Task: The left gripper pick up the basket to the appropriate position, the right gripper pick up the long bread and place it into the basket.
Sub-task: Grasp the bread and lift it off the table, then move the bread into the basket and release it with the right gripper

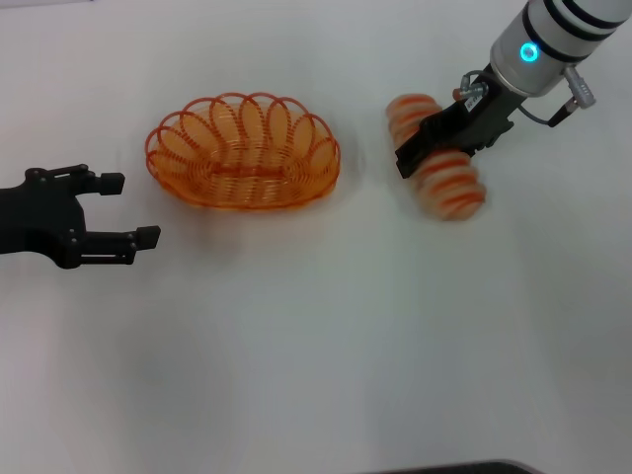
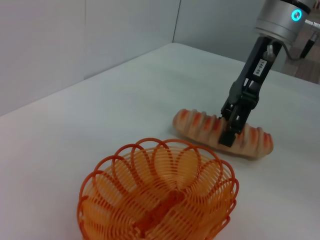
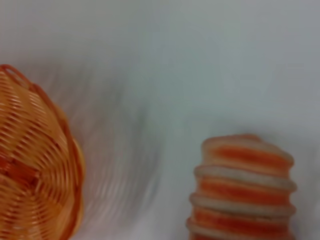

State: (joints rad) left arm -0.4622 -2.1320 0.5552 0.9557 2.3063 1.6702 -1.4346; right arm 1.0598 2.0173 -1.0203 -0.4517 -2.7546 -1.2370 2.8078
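White table [image 1: 316, 355] carries everything; the orange wire basket [image 1: 243, 151] sits on it toward the left of centre, nothing inside; the bread [image 1: 440, 168] lies to the basket's right, apart from it, seemingly on the table, though blur makes contact hard to judge; the right gripper [image 1: 430, 146] reaches down across the loaf's middle, jaws still open around it; the left gripper [image 1: 123, 209] rests to the basket's left, clear of the rim, jaws spread wide and holding nothing.
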